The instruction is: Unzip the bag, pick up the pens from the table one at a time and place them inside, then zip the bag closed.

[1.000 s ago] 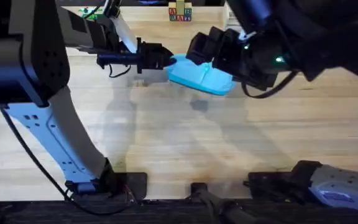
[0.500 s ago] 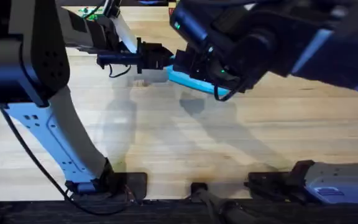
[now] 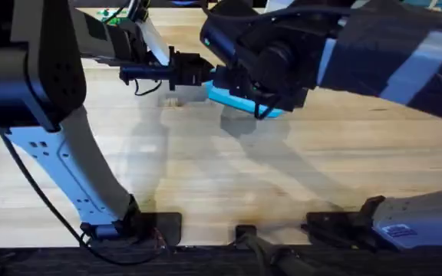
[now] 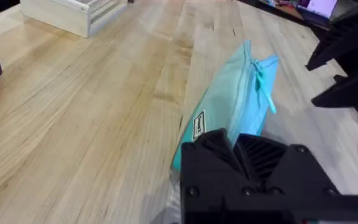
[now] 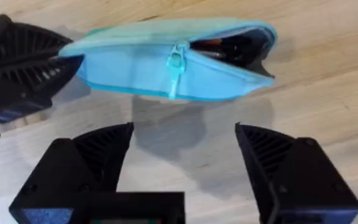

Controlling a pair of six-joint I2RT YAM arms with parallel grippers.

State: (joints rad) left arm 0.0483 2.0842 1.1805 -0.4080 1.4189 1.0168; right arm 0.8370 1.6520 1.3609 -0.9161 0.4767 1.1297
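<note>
Right gripper (image 5: pixel 185 168) now closer over bag (image 5: pixel 166 59), jaws spread; left gripper (image 4: pixel 244 168) clamps bag end. Pinch zipper pull (image 5: pixel 176 62) squarely, draw steadily.

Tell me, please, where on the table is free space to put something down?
The table is bare between the bag and the arm bases. Crowded spot: the bag's ends, where the left gripper holds one end and the right gripper hovers open.
</note>
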